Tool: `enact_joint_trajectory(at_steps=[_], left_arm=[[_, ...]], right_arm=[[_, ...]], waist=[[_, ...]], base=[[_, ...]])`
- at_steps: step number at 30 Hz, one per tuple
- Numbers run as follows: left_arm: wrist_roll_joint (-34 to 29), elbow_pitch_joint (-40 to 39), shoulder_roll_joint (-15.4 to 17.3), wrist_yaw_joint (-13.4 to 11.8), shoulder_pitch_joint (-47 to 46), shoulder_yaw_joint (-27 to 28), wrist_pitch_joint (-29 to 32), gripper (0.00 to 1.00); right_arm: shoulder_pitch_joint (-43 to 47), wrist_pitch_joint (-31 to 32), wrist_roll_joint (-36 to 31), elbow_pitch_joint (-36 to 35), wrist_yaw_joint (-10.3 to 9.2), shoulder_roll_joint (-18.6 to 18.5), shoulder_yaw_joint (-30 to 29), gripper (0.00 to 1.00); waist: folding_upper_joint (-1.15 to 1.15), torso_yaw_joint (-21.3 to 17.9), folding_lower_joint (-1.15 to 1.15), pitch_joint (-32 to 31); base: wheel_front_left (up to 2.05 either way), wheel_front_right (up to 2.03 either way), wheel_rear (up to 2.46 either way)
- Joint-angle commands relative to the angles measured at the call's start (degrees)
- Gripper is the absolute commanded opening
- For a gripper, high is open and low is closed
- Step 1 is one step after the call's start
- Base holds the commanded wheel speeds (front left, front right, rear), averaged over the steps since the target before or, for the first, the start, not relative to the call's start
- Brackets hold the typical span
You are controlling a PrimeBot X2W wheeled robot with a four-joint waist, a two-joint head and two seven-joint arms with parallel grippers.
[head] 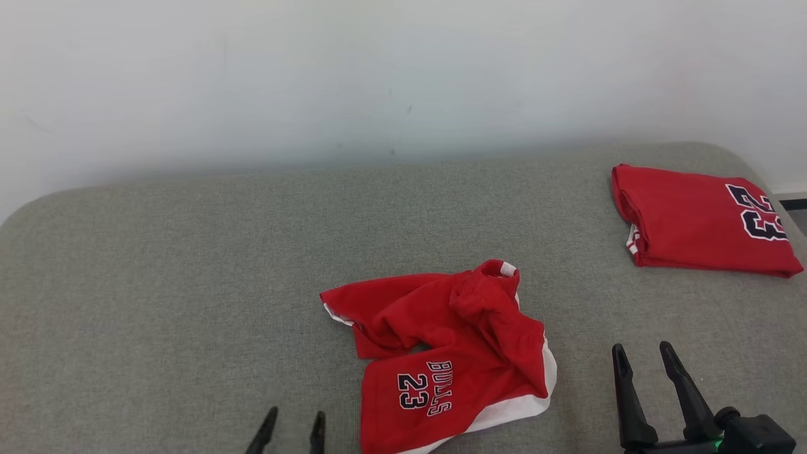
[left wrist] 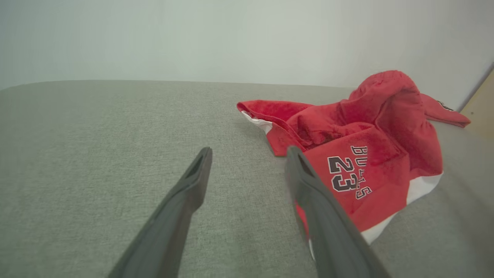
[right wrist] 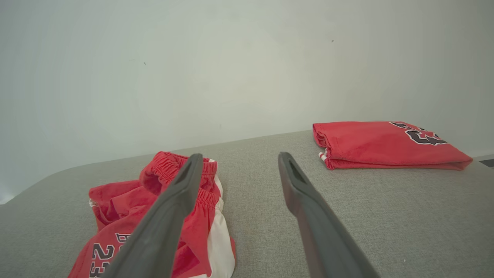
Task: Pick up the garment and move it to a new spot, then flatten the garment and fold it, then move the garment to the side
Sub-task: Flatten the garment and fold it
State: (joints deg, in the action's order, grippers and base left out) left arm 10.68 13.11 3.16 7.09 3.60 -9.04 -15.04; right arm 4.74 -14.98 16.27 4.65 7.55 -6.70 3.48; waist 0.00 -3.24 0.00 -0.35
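Observation:
The garment (head: 451, 353) is a pair of red shorts with white trim and "BULLS 23" print, lying crumpled near the front middle of the grey padded surface (head: 157, 284). In the left wrist view the garment (left wrist: 359, 154) lies to the right of the fingers, and the garment (right wrist: 162, 208) sits at lower left in the right wrist view. My left gripper (head: 294, 419) is open just left of it at the bottom edge, empty. My right gripper (head: 642, 350) is open and empty to the garment's right.
A second red garment (head: 700, 221), folded flat with a "23" print, lies at the far right of the surface near its edge; the folded garment (right wrist: 386, 144) also appears in the right wrist view. A white wall (head: 378, 75) runs behind the surface.

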Motion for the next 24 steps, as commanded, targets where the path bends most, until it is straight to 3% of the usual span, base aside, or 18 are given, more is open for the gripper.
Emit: enact_joint_trajectory(at_steps=[1, 13, 24], left_arm=[[0.6, 1.8, 0.1, 0.3, -0.4, -2.4, -0.1, 1.00], [4.2, 13.6, 0.0, 0.3, -2.2, -14.0, 0.6, 1.00], [7.3, 22.4, -0.1, 0.3, -7.3, -15.2, 0.0, 1.00]], right_arm=[[-0.5, -0.3, -0.3, 0.2, -0.16, 0.0, 0.2, 1.00], [-2.1, -0.3, 0.0, 1.1, -0.16, 0.2, 1.0, 1.00], [-2.7, -0.3, -0.2, 1.5, -0.16, 0.2, 0.6, 1.00]], waist=[[0.00, -0.6, 0.00, 0.5], [0.00, -3.3, 0.00, 2.4], [0.00, -5.2, 0.00, 3.6]], base=[[0.00, 0.00, 0.00], [0.00, 0.00, 0.00], [0.00, 0.00, 0.00]])
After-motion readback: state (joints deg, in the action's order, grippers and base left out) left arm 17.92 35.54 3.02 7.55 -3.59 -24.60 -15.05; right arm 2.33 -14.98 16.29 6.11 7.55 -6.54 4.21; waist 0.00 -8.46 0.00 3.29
